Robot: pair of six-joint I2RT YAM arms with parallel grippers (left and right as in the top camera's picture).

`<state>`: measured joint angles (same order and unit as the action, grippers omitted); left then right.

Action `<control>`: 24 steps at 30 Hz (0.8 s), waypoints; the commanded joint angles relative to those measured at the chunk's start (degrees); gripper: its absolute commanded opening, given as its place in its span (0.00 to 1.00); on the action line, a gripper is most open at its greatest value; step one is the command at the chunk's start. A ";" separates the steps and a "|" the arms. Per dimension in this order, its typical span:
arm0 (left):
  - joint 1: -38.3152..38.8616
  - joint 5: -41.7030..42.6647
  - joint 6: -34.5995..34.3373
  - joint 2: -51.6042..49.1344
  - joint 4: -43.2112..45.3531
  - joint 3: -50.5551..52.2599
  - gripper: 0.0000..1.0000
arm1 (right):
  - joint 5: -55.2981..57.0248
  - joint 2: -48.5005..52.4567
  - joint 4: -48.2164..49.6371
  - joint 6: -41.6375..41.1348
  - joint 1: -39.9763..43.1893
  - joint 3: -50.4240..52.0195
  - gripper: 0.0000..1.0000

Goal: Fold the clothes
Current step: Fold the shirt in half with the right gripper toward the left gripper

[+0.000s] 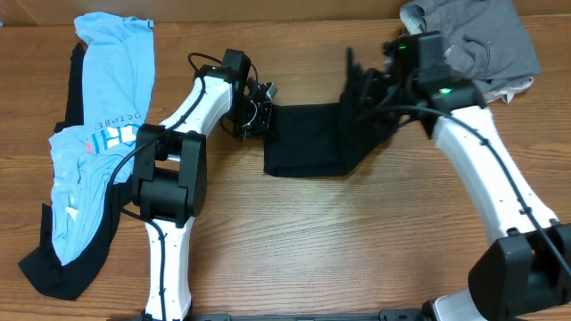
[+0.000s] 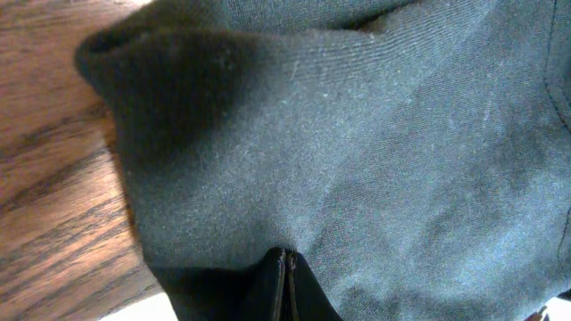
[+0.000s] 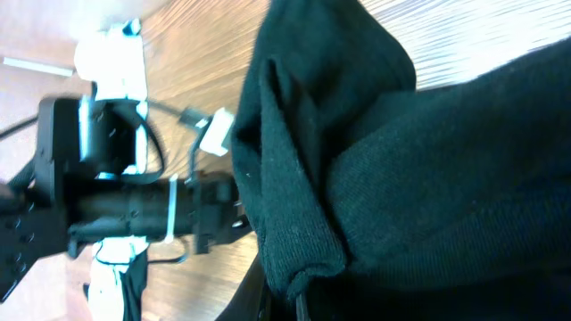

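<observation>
A black garment lies in the middle of the wooden table, its right part lifted. My left gripper is at the garment's left edge, shut on the black cloth, which fills the left wrist view. My right gripper is shut on the garment's right end and holds it raised above the table. The bunched black cloth hangs over its fingers in the right wrist view. The left arm shows across the table there.
A light blue shirt lies over a black garment at the left side. A grey garment is heaped at the back right. Bare wood spreads across the front.
</observation>
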<state>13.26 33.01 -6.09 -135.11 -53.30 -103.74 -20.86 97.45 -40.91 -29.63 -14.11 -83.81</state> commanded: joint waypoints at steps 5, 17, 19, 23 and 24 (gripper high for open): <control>-0.09 -0.61 -0.79 -1.51 -0.81 0.48 0.04 | 6.51 5.97 2.95 -7.43 -10.32 -1.42 0.04; -0.68 -0.31 -0.92 -1.51 -1.18 0.46 0.04 | 8.68 10.73 5.64 -10.16 -16.61 -1.33 0.04; -0.96 -0.33 -1.88 -1.51 -1.29 0.48 0.04 | 9.09 11.67 6.38 -11.19 -17.57 -1.33 0.04; -1.25 0.00 -1.88 -1.51 -1.38 0.46 0.04 | 9.07 13.84 6.88 -12.44 -19.08 -1.33 0.04; -1.25 0.00 -1.88 -1.51 -1.38 0.48 0.04 | 8.81 14.05 6.91 -12.44 -19.34 -1.33 0.04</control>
<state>12.58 33.52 -7.18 -135.13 -54.46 -103.74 -11.79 109.82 -34.48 -40.51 -32.27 -83.81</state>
